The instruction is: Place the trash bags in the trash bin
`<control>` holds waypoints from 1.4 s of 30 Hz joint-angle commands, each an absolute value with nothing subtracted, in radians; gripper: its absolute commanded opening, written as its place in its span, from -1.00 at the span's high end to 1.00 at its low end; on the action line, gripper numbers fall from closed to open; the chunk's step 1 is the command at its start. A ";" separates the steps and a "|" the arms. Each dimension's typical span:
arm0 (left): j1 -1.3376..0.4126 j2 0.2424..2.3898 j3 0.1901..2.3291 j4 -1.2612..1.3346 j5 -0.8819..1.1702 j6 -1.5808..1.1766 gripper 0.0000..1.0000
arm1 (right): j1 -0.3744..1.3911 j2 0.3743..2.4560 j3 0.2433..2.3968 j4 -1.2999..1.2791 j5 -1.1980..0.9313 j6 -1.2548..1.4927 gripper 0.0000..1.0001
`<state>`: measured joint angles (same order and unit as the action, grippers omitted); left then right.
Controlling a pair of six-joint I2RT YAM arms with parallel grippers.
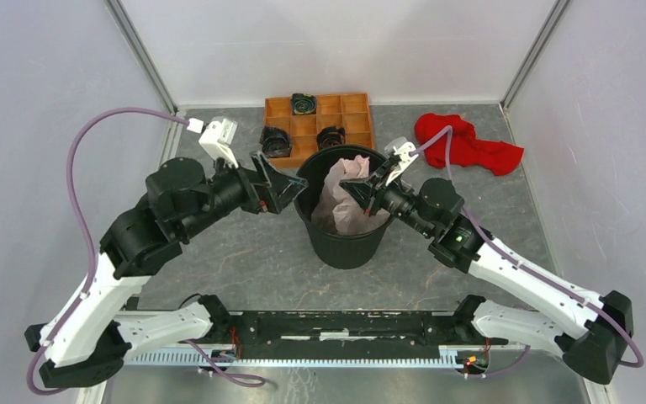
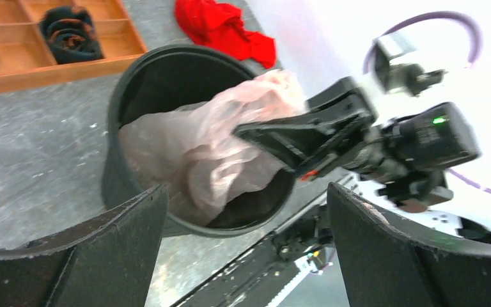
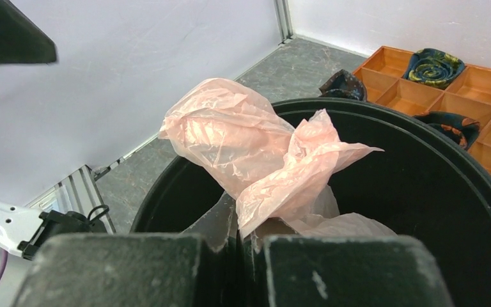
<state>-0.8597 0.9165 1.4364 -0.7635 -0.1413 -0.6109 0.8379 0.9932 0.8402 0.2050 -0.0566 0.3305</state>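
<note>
The round black trash bin (image 1: 342, 244) stands mid-table. The pale pink trash bag (image 1: 342, 195) hangs into its mouth, its top bunched above the rim. My right gripper (image 1: 362, 194) is shut on the bag's film over the bin's right side; in the right wrist view the film (image 3: 275, 173) is pinched between the closed fingers (image 3: 238, 224) above the bin (image 3: 422, 192). My left gripper (image 1: 290, 192) is open and empty just left of the bin's rim. In the left wrist view the bag (image 2: 198, 153), the bin (image 2: 118, 128) and the right gripper (image 2: 246, 133) show beyond my spread fingers (image 2: 128, 224).
An orange compartment tray (image 1: 355, 123) holding dark rolled items stands right behind the bin. A red cloth (image 1: 464, 143) lies at the back right. White walls close in the table on the left, right and back.
</note>
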 commanded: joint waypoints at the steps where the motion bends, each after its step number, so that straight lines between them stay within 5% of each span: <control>1: -0.860 1.020 1.519 -0.736 -0.063 -0.724 -0.93 | 0.845 1.029 0.815 0.328 -0.070 0.313 0.98; 10: -0.861 1.186 1.632 -0.757 -0.079 -0.894 -0.76 | 0.871 1.042 0.790 0.421 -0.051 0.269 0.99; 22: -0.859 1.276 1.603 -0.649 -0.097 -0.926 -0.14 | 0.891 1.026 0.767 0.414 -0.040 0.231 0.98; 31: -0.855 1.302 1.562 -0.640 -0.059 -0.873 0.52 | 0.899 1.022 0.799 0.362 -0.028 0.213 0.89; 34: -0.854 1.287 1.546 -0.629 -0.047 -0.862 0.92 | 0.900 1.016 0.801 0.348 -0.007 0.217 0.87; 38: -0.852 1.228 1.493 -0.614 -0.054 -0.849 0.96 | 0.901 1.015 0.827 0.282 -0.011 0.243 0.60; 42: -0.850 1.144 1.419 -0.570 -0.060 -0.829 0.96 | 0.900 0.981 0.839 0.165 0.005 0.238 0.01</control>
